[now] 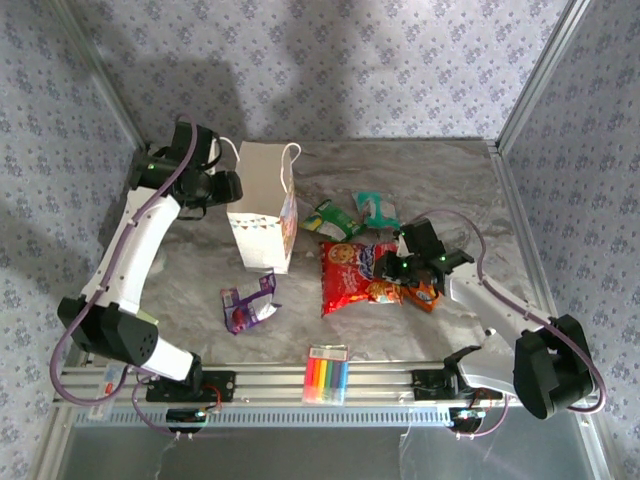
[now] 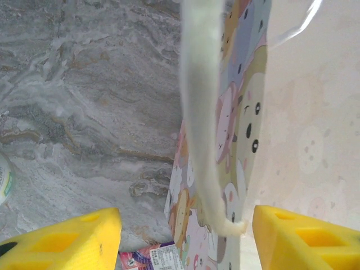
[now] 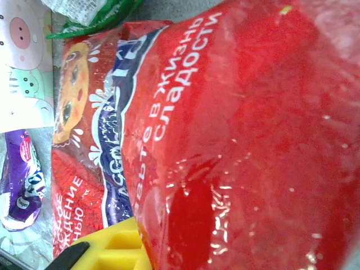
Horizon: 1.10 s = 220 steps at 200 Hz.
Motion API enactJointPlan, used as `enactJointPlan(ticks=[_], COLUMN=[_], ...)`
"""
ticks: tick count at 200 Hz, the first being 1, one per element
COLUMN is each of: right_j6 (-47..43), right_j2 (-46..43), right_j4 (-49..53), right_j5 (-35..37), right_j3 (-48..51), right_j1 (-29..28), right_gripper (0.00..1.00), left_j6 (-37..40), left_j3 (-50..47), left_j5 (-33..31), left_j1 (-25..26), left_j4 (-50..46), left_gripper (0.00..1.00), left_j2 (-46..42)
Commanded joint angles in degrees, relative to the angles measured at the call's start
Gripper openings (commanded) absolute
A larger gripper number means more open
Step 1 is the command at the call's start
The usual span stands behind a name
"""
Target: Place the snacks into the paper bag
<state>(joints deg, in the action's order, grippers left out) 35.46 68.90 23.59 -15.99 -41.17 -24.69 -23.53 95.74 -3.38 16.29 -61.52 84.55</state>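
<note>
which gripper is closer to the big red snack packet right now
Right. The right gripper sits at the right edge of the red packet. The left gripper is up at the paper bag, with its jaws on either side of the bag's edge.

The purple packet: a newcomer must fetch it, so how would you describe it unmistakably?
Find the white paper bag standing at the back left of the table. Just in front of it lies the purple packet. It is the only purple one, lying alone, left of the big red packet.
</note>
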Motion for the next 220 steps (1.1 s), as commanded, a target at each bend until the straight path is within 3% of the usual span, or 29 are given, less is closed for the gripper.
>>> enactJointPlan(ticks=[1, 122, 220], right_j6=[-3.2, -7.5, -8.5], right_j2=[-0.3, 0.1, -0.5], right_j4=[2.0, 13.1, 21.2], right_j5=[3.4, 4.9, 11.0], right_j3=[-4.2, -18.2, -30.7], right_j1=[-0.3, -3.5, -8.0], right_gripper=[0.03, 0.0, 0.0], left_j6=[0.6, 1.9, 3.0], left_j3=[2.4, 3.9, 5.7], left_j5=[1.3, 0.7, 2.6], left_j1=[0.4, -1.9, -3.7], left_j4=[-0.2, 1.4, 4.7], left_gripper=[0.63, 0.63, 0.63], left_j2=[-2.2, -3.6, -4.3])
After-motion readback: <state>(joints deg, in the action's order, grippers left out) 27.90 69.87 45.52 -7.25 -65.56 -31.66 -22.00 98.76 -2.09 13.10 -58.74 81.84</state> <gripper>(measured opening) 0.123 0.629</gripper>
